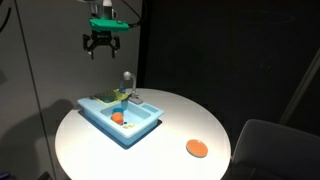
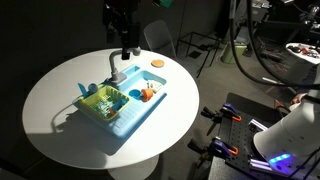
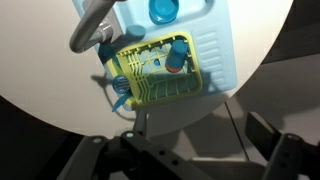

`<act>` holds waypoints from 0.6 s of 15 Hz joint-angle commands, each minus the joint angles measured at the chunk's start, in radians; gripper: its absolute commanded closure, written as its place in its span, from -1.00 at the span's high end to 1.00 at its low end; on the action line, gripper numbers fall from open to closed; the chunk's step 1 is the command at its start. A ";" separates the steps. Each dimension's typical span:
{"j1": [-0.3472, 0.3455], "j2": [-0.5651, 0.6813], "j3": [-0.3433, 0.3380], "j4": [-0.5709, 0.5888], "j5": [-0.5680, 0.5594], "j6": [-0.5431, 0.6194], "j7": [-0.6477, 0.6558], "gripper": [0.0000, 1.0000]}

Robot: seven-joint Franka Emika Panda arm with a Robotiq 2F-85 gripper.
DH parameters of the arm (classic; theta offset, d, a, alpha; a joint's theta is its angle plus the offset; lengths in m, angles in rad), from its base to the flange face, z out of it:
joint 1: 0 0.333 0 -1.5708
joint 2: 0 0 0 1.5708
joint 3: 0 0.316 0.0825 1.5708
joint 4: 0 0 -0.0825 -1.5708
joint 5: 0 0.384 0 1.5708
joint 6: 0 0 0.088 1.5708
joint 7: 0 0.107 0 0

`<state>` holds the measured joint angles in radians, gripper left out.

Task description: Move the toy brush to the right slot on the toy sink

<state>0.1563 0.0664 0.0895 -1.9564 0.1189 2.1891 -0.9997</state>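
While the gripper (image 1: 100, 48) hangs high over the sink (image 1: 105, 122), jaws apart and empty, I'd square them across the brush (image 3: 177, 55) before dropping, clear of the faucet (image 3: 92, 28). The brush, I think, lies in the yellow rack (image 3: 150, 85). Only the wrist view resolves it; the gripper's height shows only in both exterior views.

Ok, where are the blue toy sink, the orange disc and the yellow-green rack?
Light blue plastic toy sink (image 1: 143, 131): in an exterior view, near wall.
Orange round disc (image 1: 196, 148): in an exterior view, centre.
Yellow-green plastic rack (image 3: 150, 88): wrist view, grid.
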 commanded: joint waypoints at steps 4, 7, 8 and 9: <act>-0.047 0.132 0.020 0.130 -0.016 -0.040 -0.108 1.00; -0.054 0.183 0.022 0.177 -0.045 -0.059 -0.099 1.00; -0.055 0.198 0.023 0.192 -0.057 -0.069 -0.094 1.00; -0.057 0.215 0.023 0.211 -0.072 -0.083 -0.091 1.00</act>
<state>0.1200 0.2243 0.0969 -1.8318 0.0862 2.1638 -1.0811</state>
